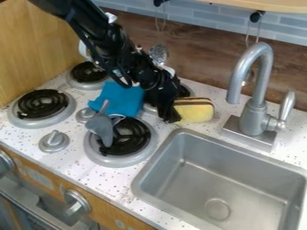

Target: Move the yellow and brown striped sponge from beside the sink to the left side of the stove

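lying nearest, at right: one steel sink (219, 175), sunk in a speckled counter (114, 177); left of it, one black-coiled burner (133, 140), a grey spatula (103, 129) partly across it; beyond, one blue cloth (121, 102); to its right, one black gripper (169, 117), pointing down, opening and hold impossible to tell from this angle; just beside it, one yellow block (195, 113), brown-striped, on the counter behind the sink; farther, one slotted spoon (159, 53), hanging

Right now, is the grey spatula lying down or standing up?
Lying down: the spatula stretches from the blue cloth onto a black coil.
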`<state>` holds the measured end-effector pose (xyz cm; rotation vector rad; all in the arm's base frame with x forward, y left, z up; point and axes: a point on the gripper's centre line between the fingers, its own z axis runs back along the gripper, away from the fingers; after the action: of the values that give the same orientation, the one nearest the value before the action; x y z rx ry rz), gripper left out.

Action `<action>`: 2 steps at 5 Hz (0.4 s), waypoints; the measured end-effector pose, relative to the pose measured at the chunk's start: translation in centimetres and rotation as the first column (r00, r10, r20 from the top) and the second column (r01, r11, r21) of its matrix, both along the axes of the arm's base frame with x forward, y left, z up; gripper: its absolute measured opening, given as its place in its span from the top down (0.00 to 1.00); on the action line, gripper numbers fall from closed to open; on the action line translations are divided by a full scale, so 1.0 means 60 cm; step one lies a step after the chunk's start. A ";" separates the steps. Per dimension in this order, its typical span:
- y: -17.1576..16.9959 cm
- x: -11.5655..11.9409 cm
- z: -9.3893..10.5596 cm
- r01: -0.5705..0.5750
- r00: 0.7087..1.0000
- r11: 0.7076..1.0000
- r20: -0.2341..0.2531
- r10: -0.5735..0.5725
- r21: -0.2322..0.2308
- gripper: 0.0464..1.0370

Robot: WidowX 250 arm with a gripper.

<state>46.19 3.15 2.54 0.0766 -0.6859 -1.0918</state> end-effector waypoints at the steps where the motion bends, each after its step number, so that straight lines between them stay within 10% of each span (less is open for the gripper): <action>1: -0.005 -0.019 0.004 0.007 1.000 1.000 -0.018 -0.007 -0.004 0.40; 2: 0.027 -0.062 0.067 -0.026 1.000 0.999 0.000 0.026 0.033 0.40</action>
<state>42.48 4.78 6.56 0.1128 -0.6647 -1.0780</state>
